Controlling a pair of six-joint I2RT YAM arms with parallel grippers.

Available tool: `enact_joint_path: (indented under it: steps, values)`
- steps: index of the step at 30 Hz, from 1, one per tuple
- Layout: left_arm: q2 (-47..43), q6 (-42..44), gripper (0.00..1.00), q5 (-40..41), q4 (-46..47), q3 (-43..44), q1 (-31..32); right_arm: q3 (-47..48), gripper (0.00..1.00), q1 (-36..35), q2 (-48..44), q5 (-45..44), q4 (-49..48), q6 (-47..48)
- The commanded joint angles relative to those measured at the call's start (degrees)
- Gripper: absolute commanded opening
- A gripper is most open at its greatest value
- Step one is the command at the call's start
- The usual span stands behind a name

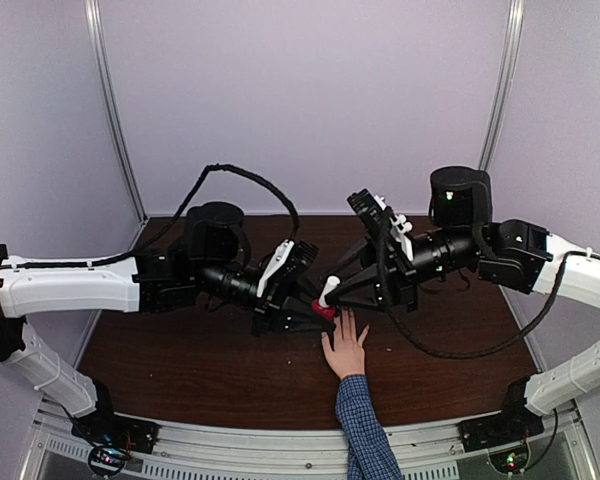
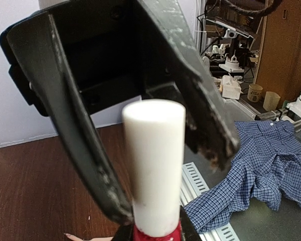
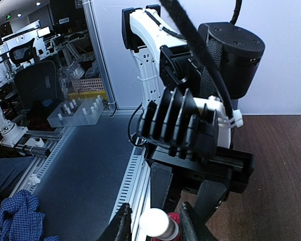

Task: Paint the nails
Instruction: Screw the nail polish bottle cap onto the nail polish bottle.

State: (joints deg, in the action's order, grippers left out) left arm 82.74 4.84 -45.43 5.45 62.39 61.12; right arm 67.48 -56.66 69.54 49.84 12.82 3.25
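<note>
Left end effector (image 1: 315, 312) clamped tight on small red polish bottle (image 1: 324, 309) near middle of surface (image 1: 180, 360). Right end effector (image 3: 153, 221) partly open around white cap (image 3: 155, 222), contact unclear. Nails (image 1: 344, 316) on human hand (image 1: 346, 350) flat beside bottle, toward near edge.

Even light; close foreground perhaps blurred.

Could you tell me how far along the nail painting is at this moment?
Nothing looks painted yet from the overhead view; the nails on the person's hand are too small to judge. In hand: the left hand holds the red polish bottle, and the right hand brackets its white cap. Uncapping and all painting seem left.
</note>
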Motion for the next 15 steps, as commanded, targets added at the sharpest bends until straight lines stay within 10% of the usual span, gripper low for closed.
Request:
enact_joint_path:
  steps: [1, 8, 15]
  values:
    - [0.59, -0.18, 0.00, -2.72, 2.12, 1.95, -0.37, 2.44, 0.30, -0.53, 0.80, 3.13, 1.37, 1.09]
    - [-0.34, -0.58, 0.00, -0.03, 2.94, 1.15, -0.40, 2.74, 0.01, -0.71, 1.35, 2.89, 2.36, 1.82]
    - [-2.17, -4.28, 0.00, 7.33, 7.02, -0.77, -1.29, 2.51, 0.00, -0.77, 1.24, -1.10, 3.41, 2.67]
